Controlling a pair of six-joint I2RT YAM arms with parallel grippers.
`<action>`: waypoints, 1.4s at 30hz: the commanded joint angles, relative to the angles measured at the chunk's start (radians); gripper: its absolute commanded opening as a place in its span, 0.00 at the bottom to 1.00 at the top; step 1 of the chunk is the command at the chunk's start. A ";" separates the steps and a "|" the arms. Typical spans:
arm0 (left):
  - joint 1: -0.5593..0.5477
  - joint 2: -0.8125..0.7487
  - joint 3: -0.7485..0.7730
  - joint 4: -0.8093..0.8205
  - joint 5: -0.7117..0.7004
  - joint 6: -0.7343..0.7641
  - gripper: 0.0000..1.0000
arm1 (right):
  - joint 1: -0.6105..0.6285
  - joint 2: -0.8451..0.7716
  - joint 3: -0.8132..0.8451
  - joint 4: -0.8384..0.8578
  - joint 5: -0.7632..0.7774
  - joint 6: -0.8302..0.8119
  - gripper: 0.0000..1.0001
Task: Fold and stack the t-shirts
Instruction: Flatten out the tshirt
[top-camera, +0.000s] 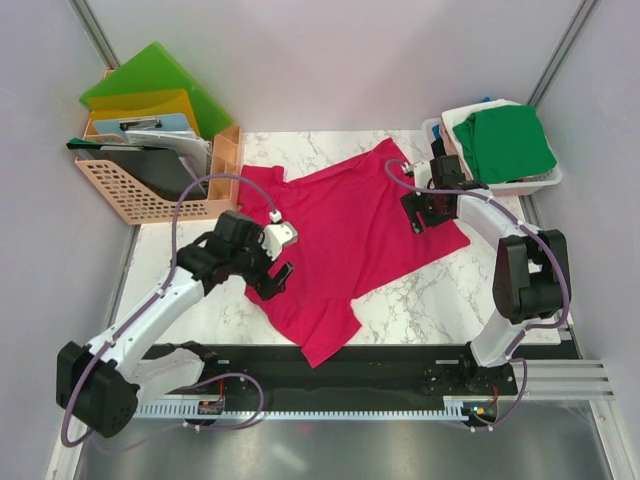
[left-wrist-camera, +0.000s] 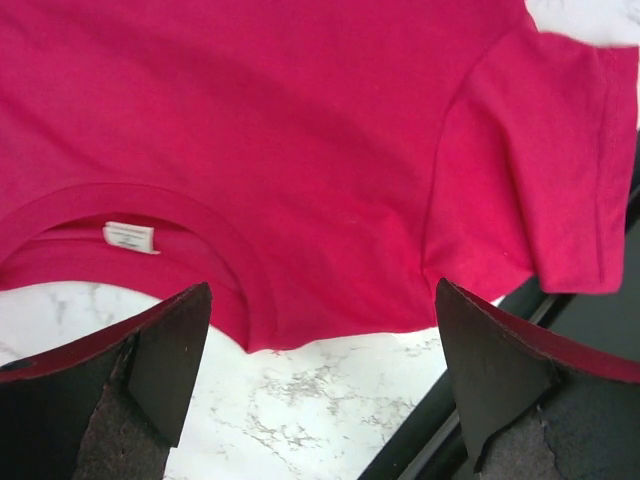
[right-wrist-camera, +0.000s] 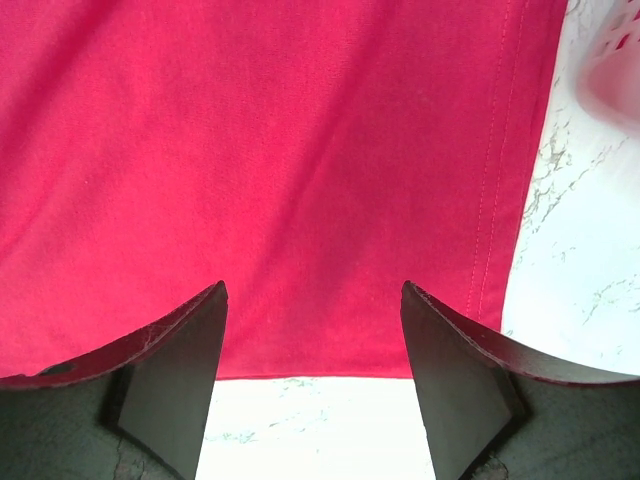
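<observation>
near sleeve (top-camera: 325, 345): hung over the near edge of the tabletop (top-camera: 420, 290), onto the dark strip.
left hand (top-camera: 277, 273): open, holding nothing, both fingers apart well above the cloth at the collar (left-wrist-camera: 235, 265) and shoulder edge. Neck label (left-wrist-camera: 130, 237) showed inside the collar.
crimson t-shirt (top-camera: 350, 220): lay spread flat and diagonal across the middle of the tabletop, not folded yet.
right hand (top-camera: 418, 215): open as well, empty, over the side edge by the near-right corner, hem just to its right.
step (judged): both hands lined up for a pinch at opposite ends, first fold not begun.
bin (top-camera: 535, 185): far right, just beyond the right hand, green t-shirt (top-camera: 505, 140) on top of other shirts.
basket (top-camera: 140, 205): far left with folders (top-camera: 160, 75), right beside the far sleeve.
risk 1: a shallow pinch at the collar could catch only the top layer, so the shirt bags open on lift.
risk 2: the overhanging sleeve could drag or snag on the tabletop edge and skew the fold.
risk 3: uneven lift between the hands would twist the cloth.
risk 4: right hand swinging outward could clip the bin.
</observation>
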 joint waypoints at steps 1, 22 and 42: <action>-0.055 0.038 0.007 0.017 0.029 -0.001 1.00 | 0.001 0.038 0.056 0.008 0.000 0.002 0.78; -0.210 0.489 -0.042 0.292 -0.031 0.033 1.00 | -0.028 0.254 0.220 0.008 0.070 0.000 0.78; -0.204 0.180 -0.272 0.345 -0.247 0.120 1.00 | -0.144 0.127 0.102 -0.064 0.130 -0.072 0.78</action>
